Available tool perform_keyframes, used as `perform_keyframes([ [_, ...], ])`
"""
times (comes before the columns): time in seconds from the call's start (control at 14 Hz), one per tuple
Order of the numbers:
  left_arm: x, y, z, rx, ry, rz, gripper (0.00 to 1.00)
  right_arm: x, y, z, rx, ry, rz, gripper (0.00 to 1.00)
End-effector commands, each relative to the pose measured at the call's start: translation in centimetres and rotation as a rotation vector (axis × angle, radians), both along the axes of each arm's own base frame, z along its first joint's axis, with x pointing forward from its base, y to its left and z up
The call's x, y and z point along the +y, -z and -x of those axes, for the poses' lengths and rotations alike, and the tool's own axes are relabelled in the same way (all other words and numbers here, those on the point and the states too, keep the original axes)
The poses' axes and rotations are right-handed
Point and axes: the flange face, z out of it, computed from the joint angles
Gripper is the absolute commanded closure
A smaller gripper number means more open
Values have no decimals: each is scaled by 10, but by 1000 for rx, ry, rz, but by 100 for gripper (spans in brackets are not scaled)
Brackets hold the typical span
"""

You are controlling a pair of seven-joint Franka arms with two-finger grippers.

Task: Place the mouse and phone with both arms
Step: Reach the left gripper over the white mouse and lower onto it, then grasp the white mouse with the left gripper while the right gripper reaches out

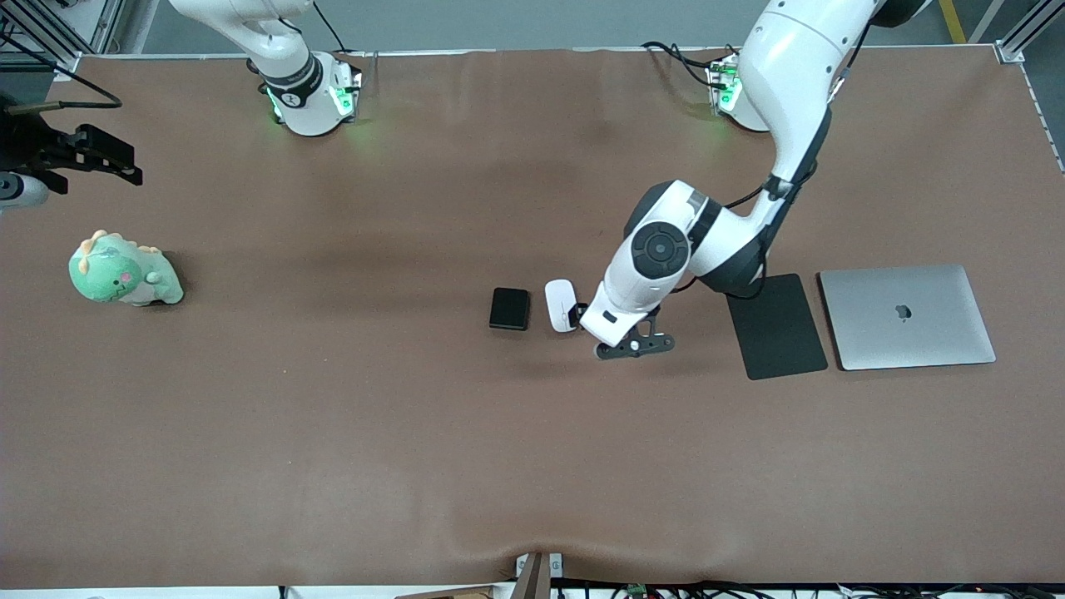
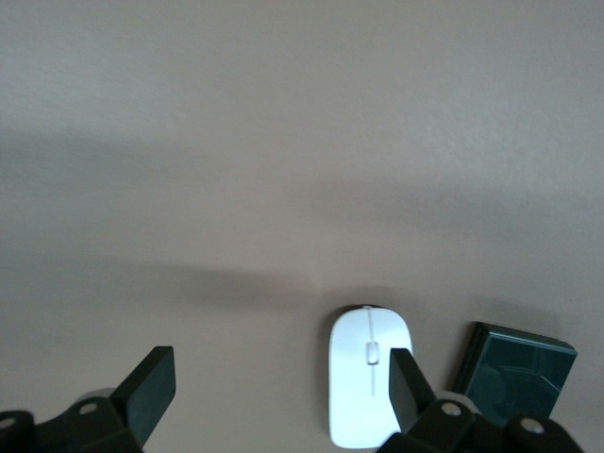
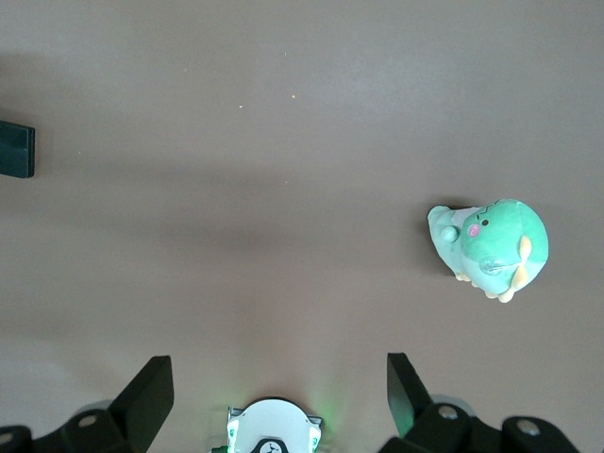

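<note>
The mouse point(image 1: 561, 304) lies mid-table, long axis running toward the robots' bases, just beside the phone point(image 1: 509, 309), a narrow gap between them. The left gripper point(image 1: 592, 319), fingers apart, hangs over the mouse's edge. Bare table point(image 1: 333, 433) surrounds both. The right gripper point(image 3: 274, 396), fingers spread, waits high near the plush point(image 1: 123, 272).

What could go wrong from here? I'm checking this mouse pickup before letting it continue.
The left gripper is open, but the small white oval mouse sits by one finger, not centred between them; closing now could shove it away. The small black rounded phone lies close beside the mouse, so a push might knock it. The right gripper waits open over the table's right-arm end.
</note>
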Motion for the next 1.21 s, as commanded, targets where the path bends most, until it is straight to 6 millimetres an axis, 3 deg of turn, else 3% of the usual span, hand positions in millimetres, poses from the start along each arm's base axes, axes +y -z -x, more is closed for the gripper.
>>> perform_keyframes([
  [0.0, -25, 19, 7, -27, -35, 13, 0, -5, 0, 2, 6, 2, 6, 0],
  [0.21, -51, 41, 27, -25, -34, 22, 0, -4, 4, -1, 13, -1, 5, 0],
  [0.43, -65, 58, 41, -7, -59, 4, 0, -4, 7, -3, 16, -1, 5, 0],
  [0.71, -71, 68, 50, 6, -79, -10, 0, -11, 7, -11, 7, 7, 14, 0],
  [1.0, -70, 83, 52, 21, -80, -25, 3, -10, 22, -20, 34, 5, 14, 0],
  [1.14, -72, 91, 57, 30, -77, -32, 9, -5, 41, -31, 69, -1, 9, 0],
])
